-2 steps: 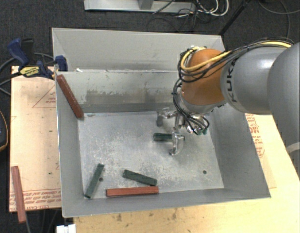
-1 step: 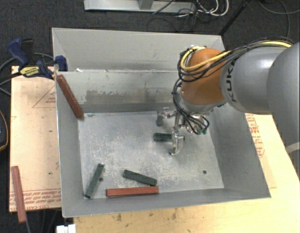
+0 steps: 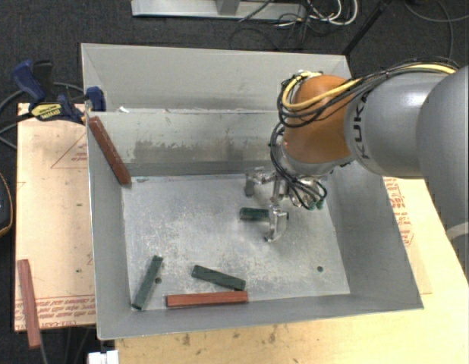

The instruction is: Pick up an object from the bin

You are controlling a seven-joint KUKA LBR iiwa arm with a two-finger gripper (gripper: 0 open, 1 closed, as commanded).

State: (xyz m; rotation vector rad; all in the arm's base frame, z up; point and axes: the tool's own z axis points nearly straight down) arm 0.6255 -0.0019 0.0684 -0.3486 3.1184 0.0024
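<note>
The gripper (image 3: 273, 229) is down low in the middle of the grey bin (image 3: 212, 82), under the orange wrist cover. Spread or pressed together, I can't tell from here. Just beside it, on its left and maybe touching, lies a small dark green block (image 3: 254, 214) flat on the floor. Further off toward the front edge are a dark green bar (image 3: 218, 278) and a red-brown bar (image 3: 206, 299), with another green bar (image 3: 147, 282) at the left. Farthest off, a brown bar (image 3: 108, 152) leans on the left wall.

Dark green block (image 3: 254, 214) partly hidden behind the end effector (image 3: 273, 231)
</note>
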